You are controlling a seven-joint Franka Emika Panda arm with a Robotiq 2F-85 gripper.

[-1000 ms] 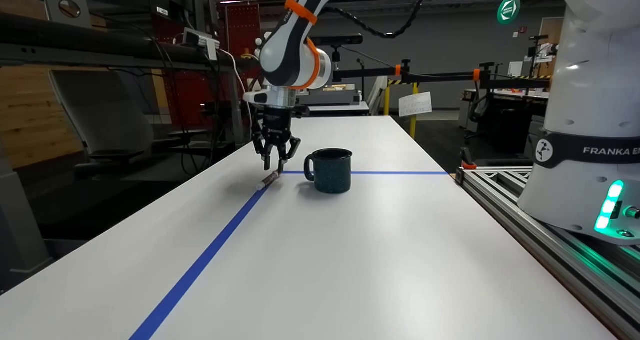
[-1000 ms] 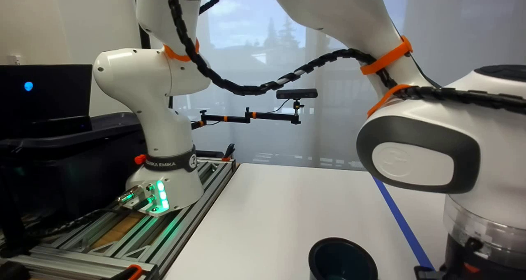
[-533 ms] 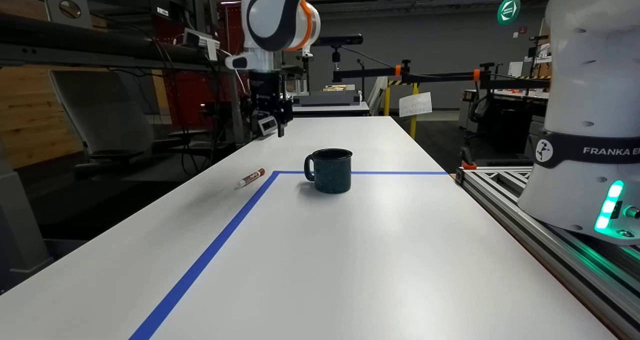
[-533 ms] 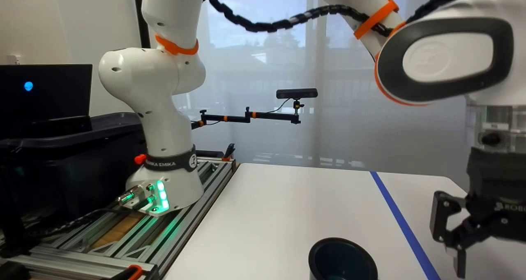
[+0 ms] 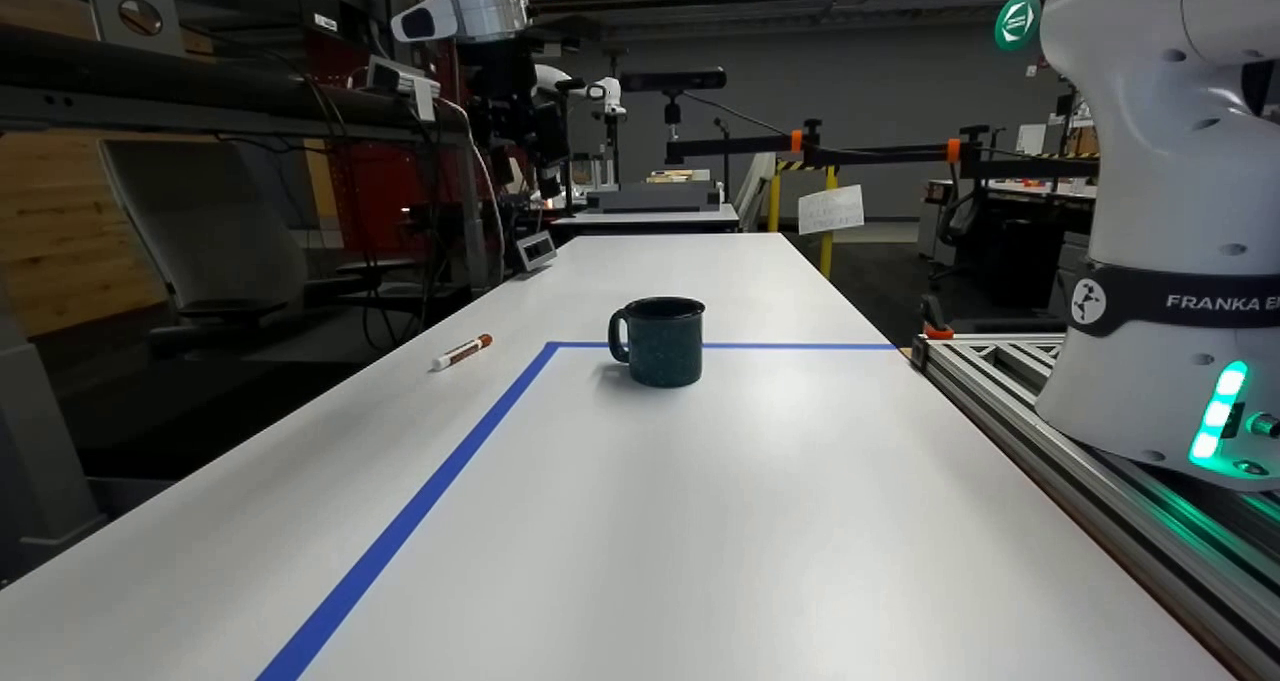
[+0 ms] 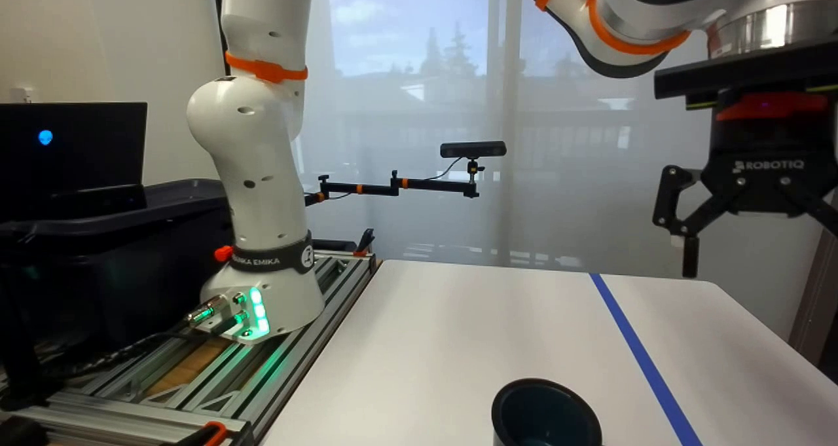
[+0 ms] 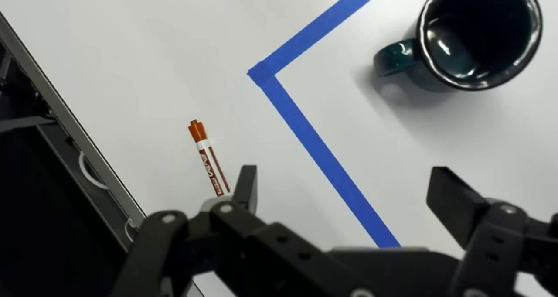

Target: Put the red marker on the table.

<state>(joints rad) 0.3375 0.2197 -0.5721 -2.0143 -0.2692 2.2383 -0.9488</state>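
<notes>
The red marker (image 5: 462, 352), with a reddish cap and a white-and-red barrel, lies flat on the white table (image 5: 800, 521), outside the blue tape corner. In the wrist view the same marker (image 7: 209, 166) shows at the left, its lower end partly hidden behind a finger. My gripper (image 7: 344, 171) is raised well above the tabletop with its jaws wide apart. Nothing is between its fingers, and only bare tabletop and tape show through the gap. In an exterior view the gripper's near finger (image 6: 689, 259) hangs above the table's far end, and the marker is out of that view.
A dark teal mug (image 5: 667, 346) stands upright inside the tape corner, its handle toward the marker's side. Blue tape (image 7: 314, 144) marks lines on the tabletop. The table's edge (image 7: 74, 118) runs along the marker's far side. A small grey device (image 5: 536, 251) sits near that edge.
The gripper has opened wide and risen from the tabletop, leaving the marker. The marker has rolled off the tape toward the table's edge, away from the mug. The mug has not moved.
</notes>
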